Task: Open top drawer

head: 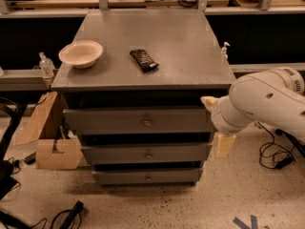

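The top drawer (109, 120) is the widest grey front of three, just under the cabinet top, with a small round metal knob (147, 122) at its middle. A dark gap shows above its front panel. My gripper (214, 124) is at the drawer's right end, level with its front. It is open: one cream finger (208, 101) shows above my white wrist and the other below it, by the cabinet's right edge. It holds nothing and is well right of the knob.
A medium drawer (119, 152) and a narrow drawer (124, 176) sit below. On the cabinet top (190, 56) lie a white bowl (80, 53) and a dark snack bar (144, 60). Cardboard boxes (52, 147) stand at the left; cables (274, 154) lie at the right.
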